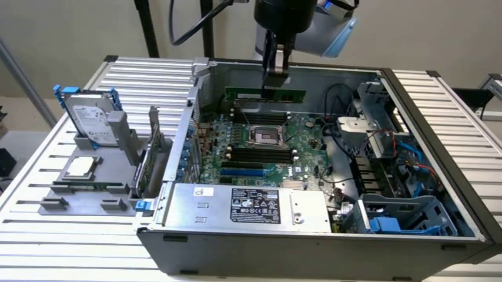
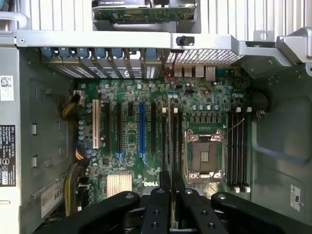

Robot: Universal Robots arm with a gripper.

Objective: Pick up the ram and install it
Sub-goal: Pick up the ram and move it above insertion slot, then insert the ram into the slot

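Observation:
My gripper (image 1: 274,82) is shut on the ram (image 1: 264,94), a long, thin, dark-green stick. It hangs level above the far part of the motherboard (image 1: 306,161) inside the open computer case (image 1: 314,247). In the wrist view the ram (image 2: 171,146) appears edge-on as a dark strip between the black fingers (image 2: 158,212), lined up over the memory slots beside the empty processor socket (image 2: 204,158). More black memory slots (image 2: 239,151) lie on the socket's other side. In the exterior view, slots (image 1: 259,154) sit on the near side of the socket (image 1: 265,136).
At the exterior view's left, a grey fixture (image 1: 79,197) holds a hard drive (image 1: 90,117), a square silver processor (image 1: 81,167) and an upright expansion card (image 1: 149,158). Inside the case are a power supply (image 1: 251,205), cables (image 1: 377,153) and a blue drive cage (image 1: 400,217).

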